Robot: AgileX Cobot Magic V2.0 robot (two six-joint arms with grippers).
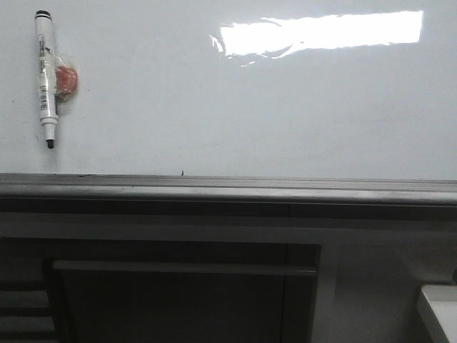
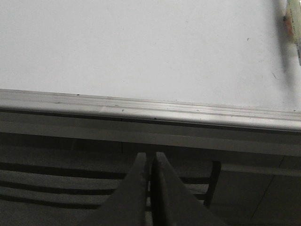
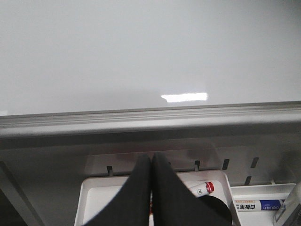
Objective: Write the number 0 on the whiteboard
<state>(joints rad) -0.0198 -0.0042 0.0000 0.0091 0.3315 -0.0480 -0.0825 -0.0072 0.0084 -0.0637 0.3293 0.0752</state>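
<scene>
The whiteboard (image 1: 235, 107) fills the upper half of the front view, glossy white with glare, a grey metal rail (image 1: 228, 187) along its lower edge. No number 0 shows on it. A white marker (image 1: 46, 77) with a dark tip pointing down hangs at the board's upper left, with a red blob beside it. Neither gripper shows in the front view. My left gripper (image 2: 151, 157) is shut and empty, below the rail (image 2: 150, 110). My right gripper (image 3: 151, 160) is shut and empty, below the board (image 3: 141, 52) and over a white tray (image 3: 89, 193).
Dark grey cabinet panels (image 1: 178, 293) lie under the rail. The white tray holds a red-capped marker (image 3: 204, 188); a boxed marker (image 3: 256, 205) lies beside it. A white tray corner (image 1: 439, 311) shows at the front view's lower right.
</scene>
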